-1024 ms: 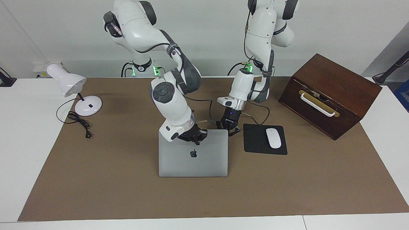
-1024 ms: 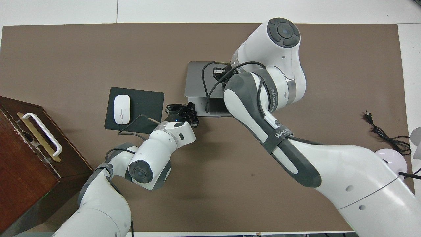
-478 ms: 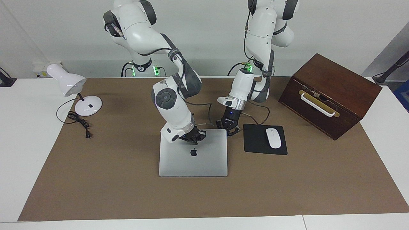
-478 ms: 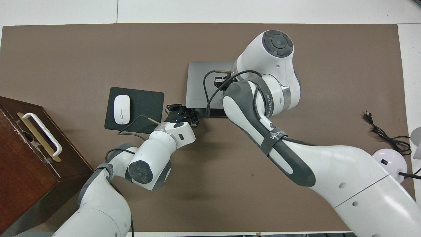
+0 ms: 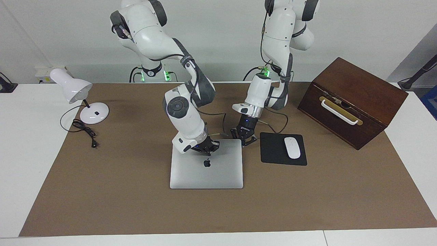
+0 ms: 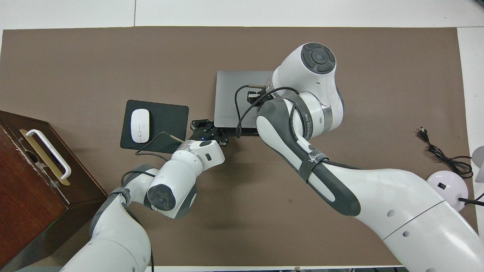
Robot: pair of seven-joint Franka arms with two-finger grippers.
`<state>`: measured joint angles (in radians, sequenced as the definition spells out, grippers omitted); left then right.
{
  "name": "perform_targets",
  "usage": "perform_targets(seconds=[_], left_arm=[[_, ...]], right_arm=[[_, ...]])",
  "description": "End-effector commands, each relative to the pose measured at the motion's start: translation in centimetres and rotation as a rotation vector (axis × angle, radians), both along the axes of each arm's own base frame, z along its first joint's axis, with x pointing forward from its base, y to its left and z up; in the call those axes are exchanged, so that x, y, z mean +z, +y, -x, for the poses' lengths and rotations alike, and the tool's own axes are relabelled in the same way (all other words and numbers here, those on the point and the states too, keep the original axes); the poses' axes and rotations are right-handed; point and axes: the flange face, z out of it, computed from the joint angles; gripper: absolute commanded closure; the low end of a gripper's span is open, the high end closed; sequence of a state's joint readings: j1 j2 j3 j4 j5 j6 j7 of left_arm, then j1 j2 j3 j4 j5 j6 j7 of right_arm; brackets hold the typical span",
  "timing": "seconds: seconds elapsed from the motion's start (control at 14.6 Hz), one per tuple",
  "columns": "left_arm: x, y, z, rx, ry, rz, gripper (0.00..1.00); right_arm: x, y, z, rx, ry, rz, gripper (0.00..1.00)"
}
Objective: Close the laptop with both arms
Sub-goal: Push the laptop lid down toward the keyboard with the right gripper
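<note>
The grey laptop (image 5: pixel 218 171) lies in the middle of the brown mat, its lid with the dark apple logo almost flat on its base. In the overhead view (image 6: pixel 228 94) a thin dark strip shows along its edge nearest the robots. My right gripper (image 5: pixel 205 147) rests on the lid just above the logo, near that edge; in the overhead view (image 6: pixel 252 94) the arm mostly covers it. My left gripper (image 5: pixel 244 136) is low at the laptop's corner nearest the robots, toward the mousepad, fingers shut and empty; it also shows in the overhead view (image 6: pixel 207 130).
A black mousepad (image 5: pixel 273 153) with a white mouse (image 5: pixel 292 147) lies beside the laptop, toward the left arm's end. A brown wooden box (image 5: pixel 351 100) with a white handle stands past it. A white desk lamp (image 5: pixel 80 99) and its cord are at the right arm's end.
The laptop lid has come down from a tilt to almost flat, with my right gripper moving down on it. My left gripper has stayed at the corner.
</note>
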<state>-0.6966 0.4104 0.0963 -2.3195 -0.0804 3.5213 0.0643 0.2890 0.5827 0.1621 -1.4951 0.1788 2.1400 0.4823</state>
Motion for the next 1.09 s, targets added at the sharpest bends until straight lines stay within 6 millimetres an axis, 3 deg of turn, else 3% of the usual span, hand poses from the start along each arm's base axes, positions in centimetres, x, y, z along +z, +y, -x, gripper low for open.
perform_targets(seconds=[0.0, 0.61, 0.75, 0.89, 1.02], left_arm=[[-5.0, 1.6, 2.1, -0.006, 0.095, -0.088, 1.0], [-5.0, 1.6, 2.1, -0.006, 0.095, -0.088, 1.0], [-4.9, 1.6, 2.0, 0.003, 0.1, -0.081, 1.0], [-4.8, 1.6, 2.0, 0.02, 0.105, -0.065, 1.0], [-4.4, 1.4, 1.7, 0.046, 0.108, -0.036, 1.0]], right_arm=[[0.1, -0.4, 0.7, -0.027, 0.005, -0.022, 1.0], [1.0, -0.4, 0.6, -0.025, 0.008, -0.023, 1.0], [2.7, -0.8, 0.8, -0.016, 0.014, -0.015, 1.0], [5.2, -2.6, 0.3, -0.016, 0.011, 0.002, 1.0], [9.7, -5.4, -0.4, 0.018, -0.017, 0.027, 1.0]])
